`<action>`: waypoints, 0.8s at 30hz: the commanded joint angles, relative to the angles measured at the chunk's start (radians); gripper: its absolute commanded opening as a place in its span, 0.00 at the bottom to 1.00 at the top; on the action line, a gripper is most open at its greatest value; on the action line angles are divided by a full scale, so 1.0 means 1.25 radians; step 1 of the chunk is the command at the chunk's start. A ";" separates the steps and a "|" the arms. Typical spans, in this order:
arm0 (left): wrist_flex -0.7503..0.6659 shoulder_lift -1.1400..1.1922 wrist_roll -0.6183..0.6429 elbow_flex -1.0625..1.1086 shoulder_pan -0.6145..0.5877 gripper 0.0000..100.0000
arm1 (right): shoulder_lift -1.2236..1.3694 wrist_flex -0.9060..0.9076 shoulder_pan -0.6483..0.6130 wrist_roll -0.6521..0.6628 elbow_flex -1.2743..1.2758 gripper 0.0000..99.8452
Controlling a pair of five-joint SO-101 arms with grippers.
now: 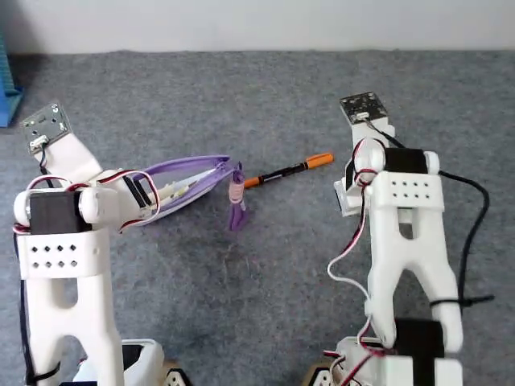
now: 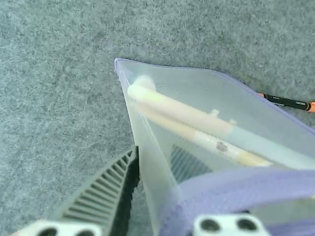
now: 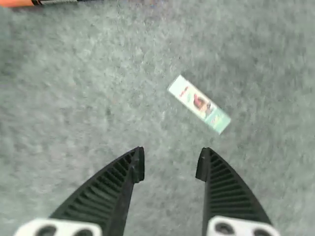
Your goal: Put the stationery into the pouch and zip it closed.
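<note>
Grey, carpet-like surface (image 1: 265,88) lies between the two arms and out to the far edge. On the near left, the left claw (image 2: 153,160) stands slightly open around one wall of the clear, purple-edged pouch (image 2: 211,98), which holds two pale pens (image 2: 192,123). A purple strap (image 1: 236,205) hangs at the pouch's far end. Just beyond it an orange-and-black pen (image 1: 287,171) lies loose on the surface. The right claw (image 3: 170,160) hangs spread above bare surface near a small printed slip (image 3: 199,104), well apart from the pouch.

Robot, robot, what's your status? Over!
Left gripper slightly open at open pouch, pens inside. Right gripper open near small eraser. Orange pen outside on carpet.
</note>
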 commanded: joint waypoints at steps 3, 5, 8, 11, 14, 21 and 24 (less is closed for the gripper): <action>0.015 0.020 0.007 0.003 -0.002 0.11 | 0.080 -0.112 0.006 0.108 -0.007 0.19; 0.014 0.020 0.007 0.003 -0.002 0.11 | 0.111 -0.148 0.013 0.145 -0.009 0.19; 0.014 0.020 0.007 0.003 -0.002 0.11 | 0.157 -0.170 0.025 0.180 -0.031 0.19; 0.014 0.020 0.007 0.003 -0.002 0.11 | 0.219 -0.170 0.047 0.188 -0.081 0.19; 0.014 0.020 0.007 0.003 -0.002 0.11 | 0.294 -0.169 0.062 0.188 -0.134 0.19; 0.014 0.020 0.007 0.003 -0.002 0.11 | 0.411 -0.169 0.060 0.188 -0.189 0.19; 0.014 0.020 0.007 0.003 -0.002 0.11 | 0.428 -0.168 0.057 0.188 -0.187 0.19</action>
